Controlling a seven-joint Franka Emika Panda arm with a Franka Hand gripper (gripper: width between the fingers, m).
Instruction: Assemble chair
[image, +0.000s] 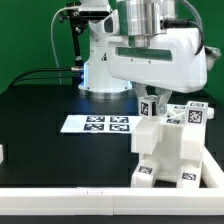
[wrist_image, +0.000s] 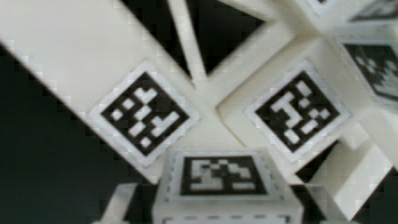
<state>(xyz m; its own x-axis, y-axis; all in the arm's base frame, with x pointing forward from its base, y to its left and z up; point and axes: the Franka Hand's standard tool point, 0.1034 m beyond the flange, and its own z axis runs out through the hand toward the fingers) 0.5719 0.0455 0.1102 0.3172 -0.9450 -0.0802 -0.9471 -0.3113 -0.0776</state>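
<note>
1. White chair parts (wrist_image: 231, 80) fill most of the wrist view, seen very close against a black background.
2. A tagged block (wrist_image: 217, 180) is nearest the camera, its square tag facing the lens.
3. Beyond the block, two flat white pieces each carry a diamond-turned tag (wrist_image: 143, 108).
4. The second tag (wrist_image: 295, 108) sits just beside the first, a white ridge between them.

The gripper (image: 150, 97) is visible below the arm's wrist housing at eleven o'clock of the chair (image: 172, 150); its jaws are partly open around a tagged block. The wrist view is blurred, chair panels (wrist_image: 214, 110) cropped on every side.
</note>
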